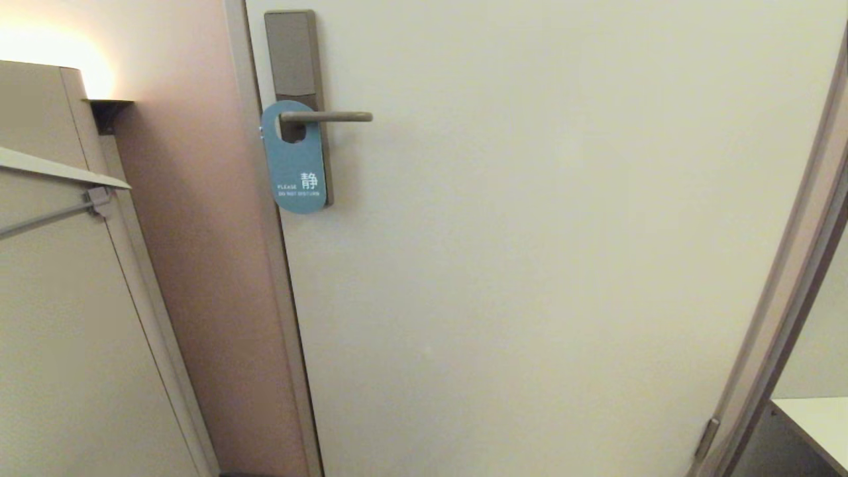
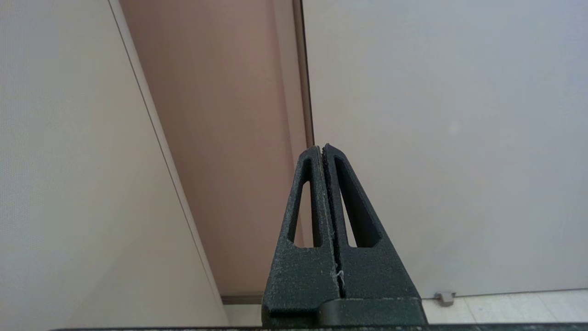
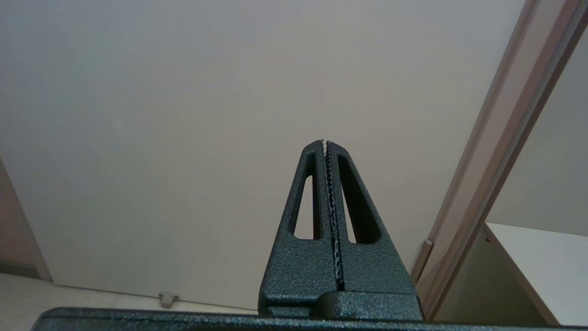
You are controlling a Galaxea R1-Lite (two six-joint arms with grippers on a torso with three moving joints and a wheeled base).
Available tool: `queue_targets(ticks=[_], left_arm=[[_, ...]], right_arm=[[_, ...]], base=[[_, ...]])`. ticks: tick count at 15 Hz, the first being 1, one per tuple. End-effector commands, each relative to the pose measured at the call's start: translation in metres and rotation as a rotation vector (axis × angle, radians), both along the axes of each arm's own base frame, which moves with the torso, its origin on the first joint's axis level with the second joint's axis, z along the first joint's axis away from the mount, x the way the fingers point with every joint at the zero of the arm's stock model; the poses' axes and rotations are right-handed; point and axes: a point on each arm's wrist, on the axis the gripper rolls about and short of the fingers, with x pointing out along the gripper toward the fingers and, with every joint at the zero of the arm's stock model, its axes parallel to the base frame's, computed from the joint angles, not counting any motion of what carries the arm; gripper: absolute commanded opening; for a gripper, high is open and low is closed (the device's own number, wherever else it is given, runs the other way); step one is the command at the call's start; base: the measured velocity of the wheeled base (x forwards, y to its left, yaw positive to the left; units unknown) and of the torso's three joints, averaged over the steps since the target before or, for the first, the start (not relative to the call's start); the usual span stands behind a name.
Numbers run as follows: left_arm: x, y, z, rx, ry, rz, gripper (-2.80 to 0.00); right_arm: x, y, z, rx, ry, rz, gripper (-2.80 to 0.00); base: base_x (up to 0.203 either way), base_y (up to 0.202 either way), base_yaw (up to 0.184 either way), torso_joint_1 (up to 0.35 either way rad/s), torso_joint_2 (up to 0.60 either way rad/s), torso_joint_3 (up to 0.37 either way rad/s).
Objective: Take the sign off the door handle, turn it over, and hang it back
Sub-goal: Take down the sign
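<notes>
The sign (image 1: 296, 169) hangs on the door handle (image 1: 331, 117) at the upper left of the pale door, blue side out, with white "PLEASE DO NOT DISTURB" lettering. The handle is a slim bronze-grey lever on a tall lock plate (image 1: 291, 56), passing through the sign's oval hole. Neither arm appears in the head view. My left gripper (image 2: 322, 148) is shut and empty, pointing low at the door's edge beside the pinkish wall. My right gripper (image 3: 325, 143) is also shut and empty, facing the lower door. Sign and handle are out of both wrist views.
A beige cabinet (image 1: 59, 318) with a grey bar (image 1: 46, 218) stands at left, beside a pinkish wall strip (image 1: 212, 278). The door frame (image 1: 788, 278) slants down the right side, with a white shelf (image 1: 818, 424) beyond it. A door stop (image 2: 444, 298) sits at floor level.
</notes>
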Motion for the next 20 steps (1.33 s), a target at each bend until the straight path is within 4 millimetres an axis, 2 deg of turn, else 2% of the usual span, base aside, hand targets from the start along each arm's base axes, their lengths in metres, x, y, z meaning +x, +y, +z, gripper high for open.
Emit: queue_targets(ticks=[1,20], left_arm=[[0.0000,0.0000,0.0000,-0.001,0.000,0.001,-2.80],[0.0000,0.0000,0.0000,-0.004,0.000,0.002,-2.80]], right_arm=[[0.0000,0.0000,0.0000,-0.001,0.000,0.000,-2.80],[0.0000,0.0000,0.0000,-0.001,0.000,0.000,-2.80]], base=[[0.000,0.000,0.000,0.000,0.00,0.000],[0.000,0.000,0.000,0.000,0.00,0.000]])
